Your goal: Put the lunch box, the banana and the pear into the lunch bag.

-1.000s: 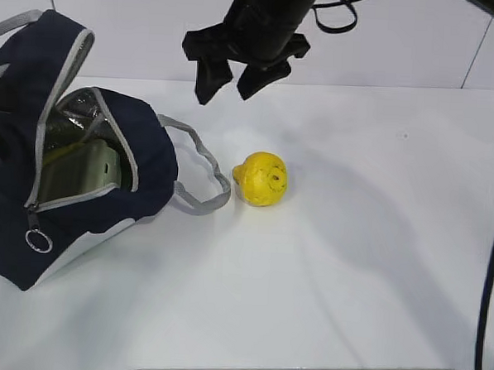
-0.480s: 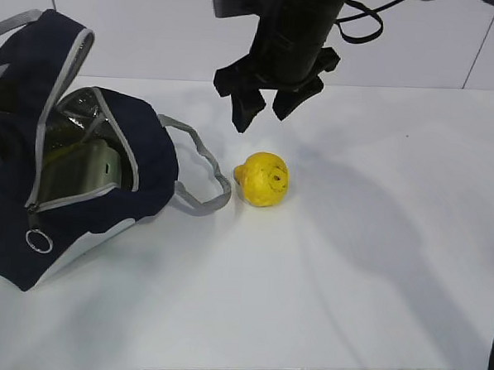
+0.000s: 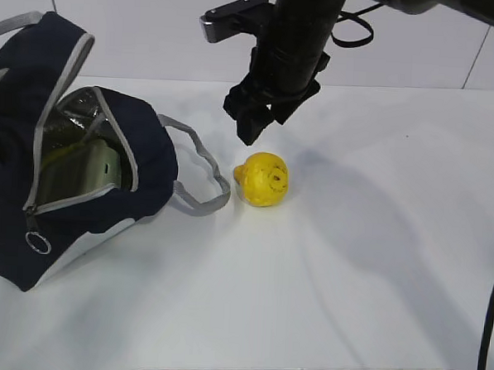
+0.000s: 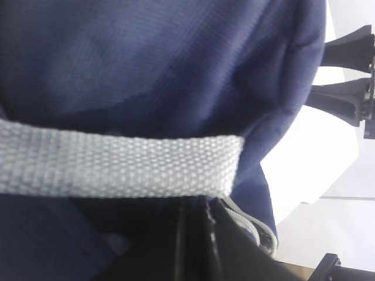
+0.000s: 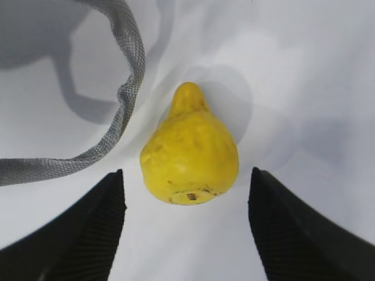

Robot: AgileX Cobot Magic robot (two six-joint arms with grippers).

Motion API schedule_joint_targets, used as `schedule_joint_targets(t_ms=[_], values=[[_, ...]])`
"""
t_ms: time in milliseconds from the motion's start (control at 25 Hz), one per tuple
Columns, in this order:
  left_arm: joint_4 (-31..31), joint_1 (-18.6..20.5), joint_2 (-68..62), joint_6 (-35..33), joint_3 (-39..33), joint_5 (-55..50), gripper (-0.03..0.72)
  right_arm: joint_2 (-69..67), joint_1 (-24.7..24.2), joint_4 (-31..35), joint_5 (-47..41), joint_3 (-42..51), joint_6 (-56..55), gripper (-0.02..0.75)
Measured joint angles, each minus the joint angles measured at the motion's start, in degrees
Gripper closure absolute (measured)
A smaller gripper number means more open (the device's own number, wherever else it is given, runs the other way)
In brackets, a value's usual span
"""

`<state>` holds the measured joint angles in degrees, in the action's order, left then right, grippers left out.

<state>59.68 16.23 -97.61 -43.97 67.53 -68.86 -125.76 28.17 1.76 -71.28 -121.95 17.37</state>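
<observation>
The lunch bag (image 3: 62, 155) lay open at the left, the lunch box (image 3: 78, 174) already inside. Just right of its handle (image 3: 199, 173), the pear (image 3: 262, 178) sat on the white table (image 3: 375, 266). Within the last second the right gripper (image 3: 259, 119) had swung over and dropped above it, fingers apart, likely lining up a grasp. The left gripper's fingers were closed. A pale panelled wall (image 3: 420, 45) stood behind.

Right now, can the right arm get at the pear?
Probably yes. The right gripper is open above the pear, which lies alone on the table; the bag handle sits beside it, not across it.
</observation>
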Motion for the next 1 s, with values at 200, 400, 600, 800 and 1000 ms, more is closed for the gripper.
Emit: schedule_joint_targets(t_ms=[200, 400, 600, 800, 1000], values=[[-0.23, 0.00, 0.00, 0.00, 0.00, 0.00, 0.705, 0.00, 0.00, -0.70, 0.00, 0.00, 2.51, 0.202], [-0.55, 0.00, 0.00, 0.00, 0.00, 0.00, 0.705, 0.00, 0.00, -0.83, 0.00, 0.00, 2.79, 0.202], [-0.73, 0.00, 0.00, 0.00, 0.00, 0.00, 0.705, 0.00, 0.00, -0.83, 0.00, 0.00, 2.88, 0.202], [-0.73, 0.00, 0.00, 0.00, 0.00, 0.00, 0.705, -0.92, 0.00, 2.50, 0.00, 0.00, 2.88, 0.202], [-1.45, 0.00, 0.00, 0.00, 0.00, 0.00, 0.705, -1.83, 0.00, 4.55, 1.51, 0.00, 2.88, 0.202]])
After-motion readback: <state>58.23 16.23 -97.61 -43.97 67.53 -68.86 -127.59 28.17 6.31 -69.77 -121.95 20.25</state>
